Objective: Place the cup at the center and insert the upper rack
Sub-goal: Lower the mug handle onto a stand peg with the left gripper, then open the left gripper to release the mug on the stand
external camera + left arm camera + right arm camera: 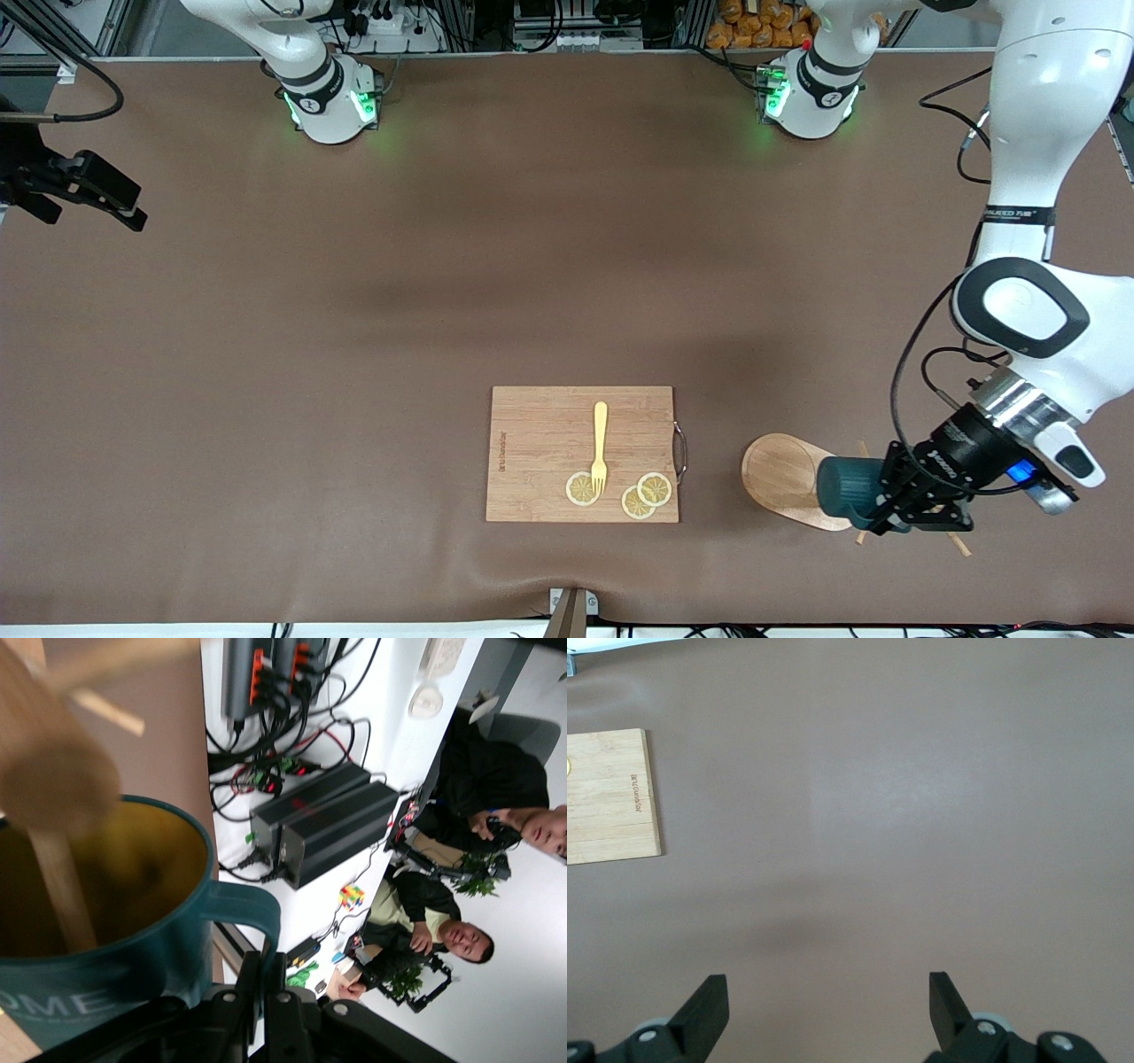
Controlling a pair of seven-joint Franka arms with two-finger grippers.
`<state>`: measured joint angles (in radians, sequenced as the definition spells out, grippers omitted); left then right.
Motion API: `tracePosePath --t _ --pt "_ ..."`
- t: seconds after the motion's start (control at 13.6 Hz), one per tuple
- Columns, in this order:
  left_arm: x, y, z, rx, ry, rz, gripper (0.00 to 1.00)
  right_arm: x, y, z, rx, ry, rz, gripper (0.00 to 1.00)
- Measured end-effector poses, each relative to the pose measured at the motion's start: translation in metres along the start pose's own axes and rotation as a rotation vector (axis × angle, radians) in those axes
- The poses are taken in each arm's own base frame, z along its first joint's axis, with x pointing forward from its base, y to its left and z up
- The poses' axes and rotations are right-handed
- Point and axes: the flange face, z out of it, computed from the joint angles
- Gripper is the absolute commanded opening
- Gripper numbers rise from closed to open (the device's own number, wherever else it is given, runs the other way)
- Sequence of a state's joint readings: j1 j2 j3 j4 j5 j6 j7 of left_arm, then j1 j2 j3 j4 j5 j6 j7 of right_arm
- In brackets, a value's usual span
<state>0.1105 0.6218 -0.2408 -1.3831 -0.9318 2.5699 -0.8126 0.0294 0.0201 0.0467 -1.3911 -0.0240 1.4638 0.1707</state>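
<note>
- The left gripper (895,514) is clamped tight on the handle of the cup (848,486); it sits at about 4 o'clock on the table as the front view shows it, toward the left arm's end; the cup is tipped on its side over the upper rack (784,478), its mouth turned toward the gripper.
- In the left wrist view the teal cup (115,979) shows a yellowish inside and white lettering; the rack's pole (53,784) blurs across its mouth; whether the pole reaches inside the cup cannot be told.
- The upper rack's oval base faces the table's centre, its thin pegs poking out past the gripper at 4 o'clock from the base.
- A cutting board (582,453) lies at 6 o'clock; on it rest a yellow fork (600,446) and three lemon slices (645,494).
- The right gripper (828,1010) waits with its fingers spread wide over bare table, at 9 o'clock in the front view, holding nothing.
</note>
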Motion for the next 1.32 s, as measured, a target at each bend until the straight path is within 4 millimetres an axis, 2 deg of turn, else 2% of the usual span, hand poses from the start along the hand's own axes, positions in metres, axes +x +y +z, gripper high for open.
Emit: tracePosePath --t 0.15,0.37,0.44,0.51,0.59,1.32 --pt "0.0102 -0.003 -0.0032 -0.008 -0.001 -0.004 0.0 0.0 0.0 0.0 0.0 0.0 0.0 1.0" --pt "0.0094 -0.0069 -0.0001 -0.009 -0.013 -0.011 0.0 -0.0001 -0.0001 0.0001 0.0 -0.001 0.0 1.0" --pt "0.0094 -0.0076 0.0005 -0.009 -0.014 -0.013 0.16 -0.0002 0.0 0.0002 0.0 -0.002 0.0 1.0" --pt "0.0096 -0.008 0.0006 -0.01 -0.016 -0.018 0.5 -0.0003 0.0 0.0002 0.0 -0.003 0.0 1.0" --pt "0.0099 -0.0082 0.0005 -0.016 -0.022 -0.031 0.99 -0.0004 0.0 0.0003 -0.001 -0.004 0.0 1.0" --pt "0.0111 -0.005 -0.0038 -0.037 -0.031 -0.057 1.0 -0.0016 0.0003 0.0013 -0.003 -0.015 0.0 1.0"
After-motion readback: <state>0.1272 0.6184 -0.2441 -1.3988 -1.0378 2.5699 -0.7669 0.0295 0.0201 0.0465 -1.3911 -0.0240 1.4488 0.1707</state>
